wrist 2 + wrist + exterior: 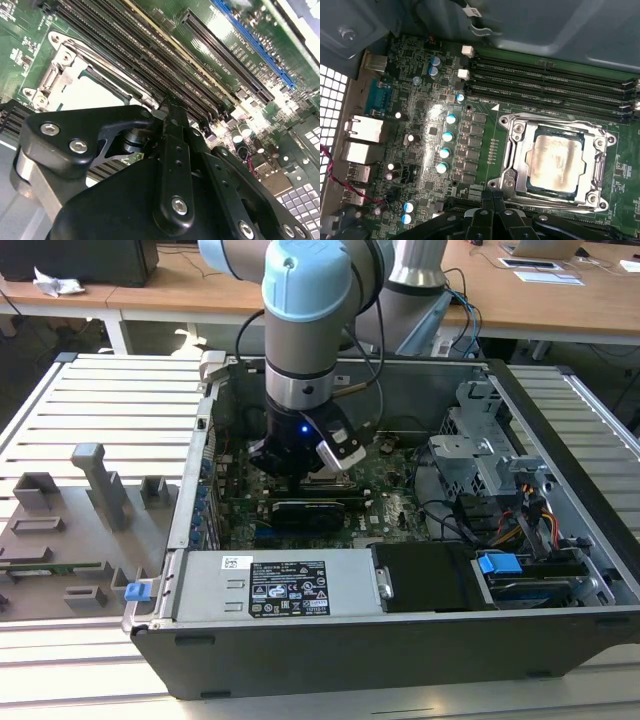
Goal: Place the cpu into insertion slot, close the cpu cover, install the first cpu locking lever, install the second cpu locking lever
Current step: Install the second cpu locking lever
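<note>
One gripper [492, 196], black, on a grey and pale-blue arm [305, 300] reaching down into an open computer case [330, 660]; in both wrist views its two fingers [172, 127] stand pressed together with no gap and nothing between them, the tips hovering just beside the socket's edge, whether touching the board cannot be told. One cpu [555, 162], pale silver-grey, lying flat in the insertion slot [538, 187] on the green motherboard [485, 145]. One cpu cover [517, 150], silvery frame, folded down flat around the chip, its large opening showing the chip's top. Four long black memory slots [545, 82] run alongside the socket on the side away from the fingers; a further set of long slots [150, 60] lies close past the fingertips in the second wrist view. In the exterior view: the case sits on a slatted pale table [110, 400]; a grey fixture block [70, 530] lies at nine o'clock of the case, a labelled power supply [275, 585] at six o'clock of the arm, a metal drive cage [490, 455] with coloured cables at three o'clock. Wooden desks [560, 300] stand at twelve o'clock. Open board shows between the gripper and the drive cage; case walls close in on the remaining sides.
</note>
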Controlling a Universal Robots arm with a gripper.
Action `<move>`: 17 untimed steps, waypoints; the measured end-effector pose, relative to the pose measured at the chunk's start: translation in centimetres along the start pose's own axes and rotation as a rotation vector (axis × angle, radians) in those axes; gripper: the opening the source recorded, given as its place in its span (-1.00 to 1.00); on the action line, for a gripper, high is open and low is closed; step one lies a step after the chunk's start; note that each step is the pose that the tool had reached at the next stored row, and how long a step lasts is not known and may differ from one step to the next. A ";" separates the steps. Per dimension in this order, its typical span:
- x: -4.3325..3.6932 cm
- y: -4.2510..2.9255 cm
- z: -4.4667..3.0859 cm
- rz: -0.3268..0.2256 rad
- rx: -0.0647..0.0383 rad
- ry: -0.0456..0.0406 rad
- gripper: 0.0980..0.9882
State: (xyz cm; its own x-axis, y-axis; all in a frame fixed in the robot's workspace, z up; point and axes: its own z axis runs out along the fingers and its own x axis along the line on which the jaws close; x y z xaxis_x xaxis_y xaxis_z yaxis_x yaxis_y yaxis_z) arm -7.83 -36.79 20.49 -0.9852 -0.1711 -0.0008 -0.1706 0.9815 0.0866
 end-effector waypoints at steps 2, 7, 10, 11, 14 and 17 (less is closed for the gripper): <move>0.11 0.13 0.06 -0.003 -0.002 -0.0001 -0.98; 0.03 0.56 0.47 -0.014 -0.003 0.0006 -0.98; -0.03 0.94 0.59 -0.023 -0.004 0.0012 -0.98; -0.03 0.94 0.59 -0.023 -0.004 0.0012 -0.98; -0.03 0.92 0.61 -0.024 -0.006 0.0011 -0.98; -0.01 0.83 0.61 -0.024 -0.016 -0.0010 -0.98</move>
State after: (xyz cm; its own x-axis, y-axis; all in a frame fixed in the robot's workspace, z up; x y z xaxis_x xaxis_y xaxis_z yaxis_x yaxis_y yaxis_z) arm -7.96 -35.93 19.96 -0.9809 -0.1946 -0.0041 -0.1940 0.9756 0.1028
